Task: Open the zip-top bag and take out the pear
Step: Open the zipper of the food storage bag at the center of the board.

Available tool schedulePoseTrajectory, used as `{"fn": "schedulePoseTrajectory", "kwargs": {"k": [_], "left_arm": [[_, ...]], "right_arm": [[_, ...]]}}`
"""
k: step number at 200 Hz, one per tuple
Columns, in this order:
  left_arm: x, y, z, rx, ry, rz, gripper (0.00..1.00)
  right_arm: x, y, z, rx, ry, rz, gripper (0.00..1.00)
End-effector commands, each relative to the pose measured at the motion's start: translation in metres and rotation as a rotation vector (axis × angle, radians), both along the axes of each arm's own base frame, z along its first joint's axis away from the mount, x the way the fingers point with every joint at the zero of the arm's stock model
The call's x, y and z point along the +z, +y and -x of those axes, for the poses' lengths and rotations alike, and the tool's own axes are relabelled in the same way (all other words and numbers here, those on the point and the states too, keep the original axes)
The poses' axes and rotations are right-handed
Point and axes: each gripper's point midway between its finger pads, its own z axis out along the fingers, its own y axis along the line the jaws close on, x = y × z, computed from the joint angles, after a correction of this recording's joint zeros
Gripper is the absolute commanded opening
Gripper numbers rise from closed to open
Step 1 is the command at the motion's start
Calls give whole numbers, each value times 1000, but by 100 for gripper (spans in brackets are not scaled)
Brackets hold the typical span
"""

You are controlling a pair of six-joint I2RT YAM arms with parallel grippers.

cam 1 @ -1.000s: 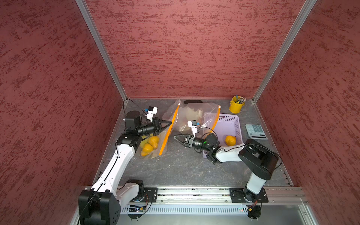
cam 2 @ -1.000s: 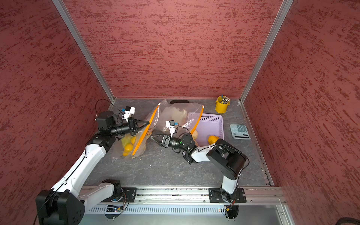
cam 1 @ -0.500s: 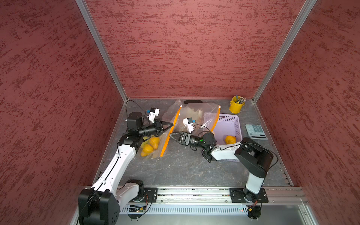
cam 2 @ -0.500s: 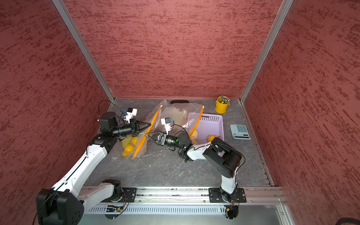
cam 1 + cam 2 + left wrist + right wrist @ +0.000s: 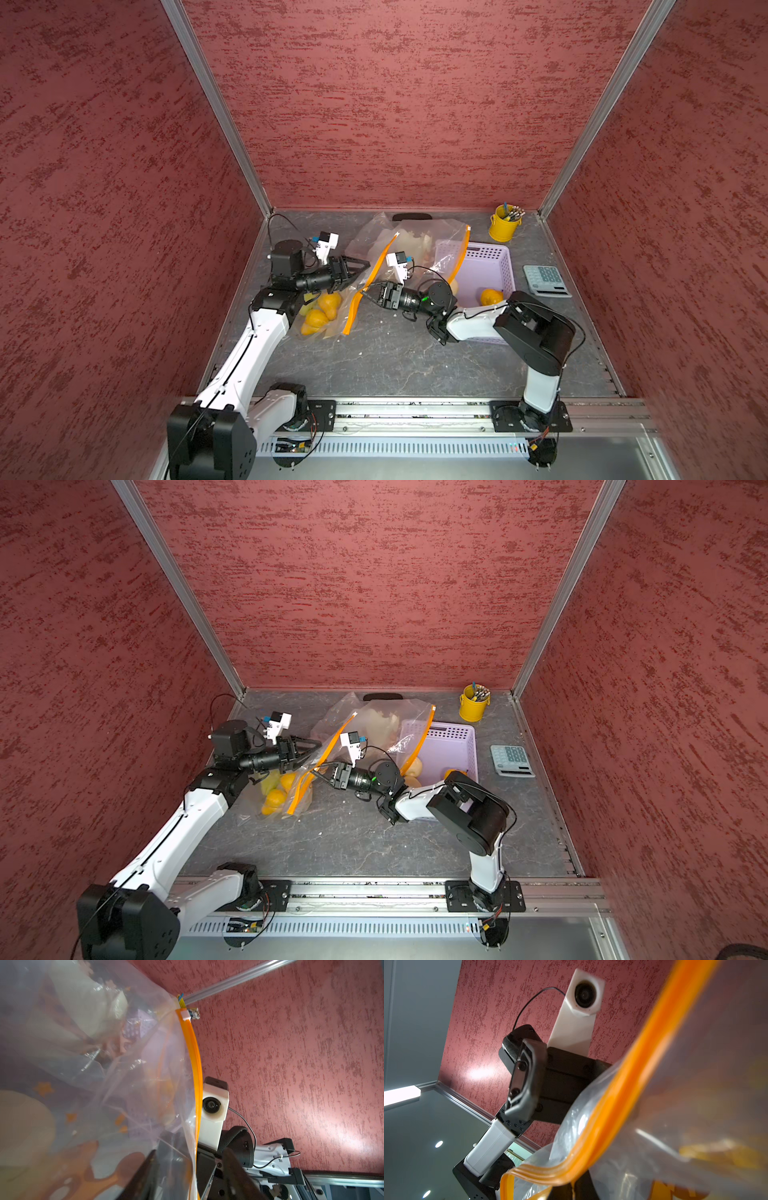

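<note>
- Since a second ago: right gripper (image 5: 365, 294) has moved left up to the orange zip strip (image 5: 351, 316) and closed. The left gripper (image 5: 362, 268), clamped on that strip before, now has its jaws spread.
- Right gripper: jaws together, tips on the strip about midway along. In the right wrist view the strip (image 5: 610, 1126) runs down towards the jaws, so I read this as a pinch on the rim of the zip-top bag (image 5: 322, 332).
- Left gripper: wide, holding nothing. In the left wrist view the strip (image 5: 198, 1076) passes between its spread fingers (image 5: 145, 1172).
- Strip long axis: far-right to near-left, with the far end raised and the near end also up off the table (image 5: 395, 365). White slider (image 5: 185, 1016) sits at the far end.
- Seal parted or not: cannot tell.
- Pear (image 5: 329, 300): inside the bag, just left of the strip. Second pear (image 5: 313, 321) touches it on the near side.
- Key relation: the pear lies left of the right gripper, across the strip, and near-left of the left gripper. Both are close, but only the left is free.
- Judgement: opening step in hand, pear not yet out. Next move likely needs the rims pulled apart across the strip axis.
- Second bag (image 5: 432, 245) drapes over the purple basket (image 5: 490, 253), well to the right.
</note>
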Motion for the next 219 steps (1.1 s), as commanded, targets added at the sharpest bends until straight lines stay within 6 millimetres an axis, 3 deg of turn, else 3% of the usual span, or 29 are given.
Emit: {"fn": "schedulePoseTrajectory", "kwargs": {"k": [1, 23, 37, 53, 73, 97, 126, 149, 188, 219], "left_arm": [[48, 18, -1, 56, -126, 7, 97], [79, 9, 17, 0, -220, -40, 100], [80, 1, 36, -40, -258, -166, 100], [55, 1, 58, -55, -237, -378, 100], [21, 21, 66, -5, -194, -575, 93], [12, 19, 82, -30, -222, -594, 84], [-9, 13, 96, -95, -227, -710, 85], [-32, 12, 90, -115, -201, -846, 85], [-45, 4, 67, -113, -173, -938, 80], [-52, 6, 48, -72, -158, -988, 62]], "right_arm": [[-6, -4, -1, -36, -3, 32, 0], [-12, -5, -4, -61, -9, 83, 0], [-15, -6, -8, -78, -9, 111, 0], [-18, -8, -12, -90, -3, 122, 0], [-21, -9, -15, -91, 3, 132, 0], [-28, -11, -17, -100, 17, 157, 0], [-28, -11, -19, -102, 18, 163, 0], [-28, -9, -18, -95, 13, 172, 0], [-27, -9, -16, -91, 20, 161, 0], [-29, -8, -13, -82, 21, 161, 0]]}}
